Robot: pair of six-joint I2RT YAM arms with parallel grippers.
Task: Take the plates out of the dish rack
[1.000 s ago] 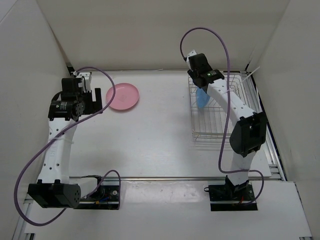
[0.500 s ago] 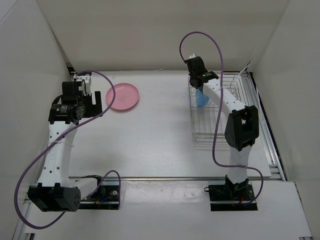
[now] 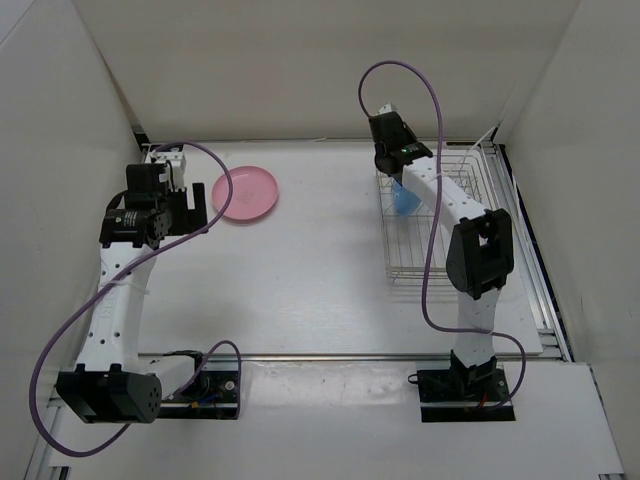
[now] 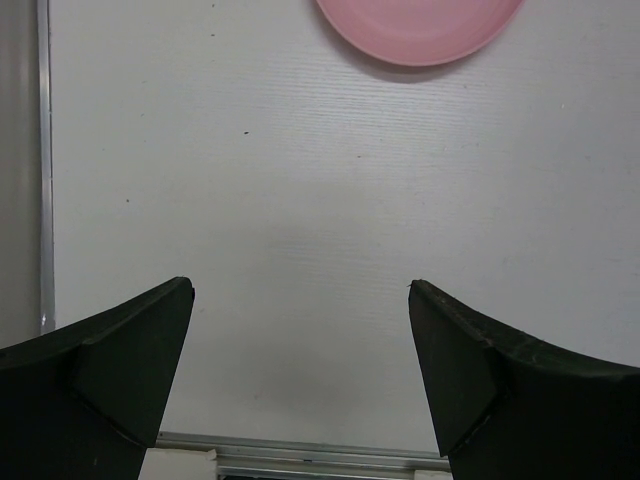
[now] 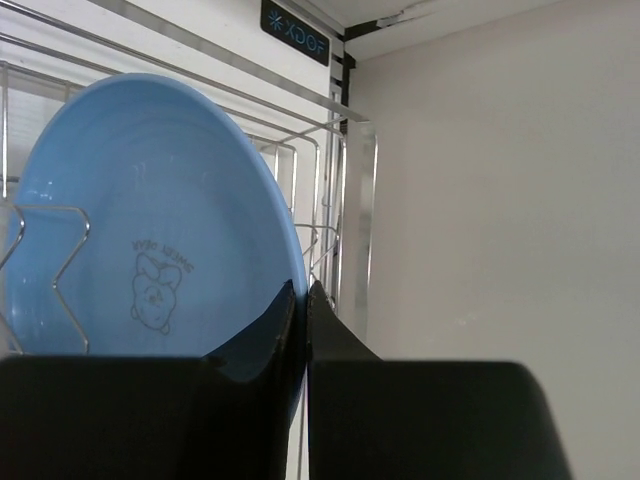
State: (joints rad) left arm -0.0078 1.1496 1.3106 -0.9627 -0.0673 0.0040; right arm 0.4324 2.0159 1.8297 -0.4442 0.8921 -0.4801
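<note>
White table (image 3: 300, 270) — white walls (image 3: 300, 70) on three sides; dark XDOF label (image 5: 295, 32).

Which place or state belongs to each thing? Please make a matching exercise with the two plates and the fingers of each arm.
Things:
1. pink plate
2. light blue plate
3. left fingers
4. right fingers

Places or states:
A. standing on edge in the dish rack
B. closed on a plate's rim
C. lying flat on the table
D. open, holding nothing

Pairs: 1-C, 2-A, 3-D, 4-B
</note>
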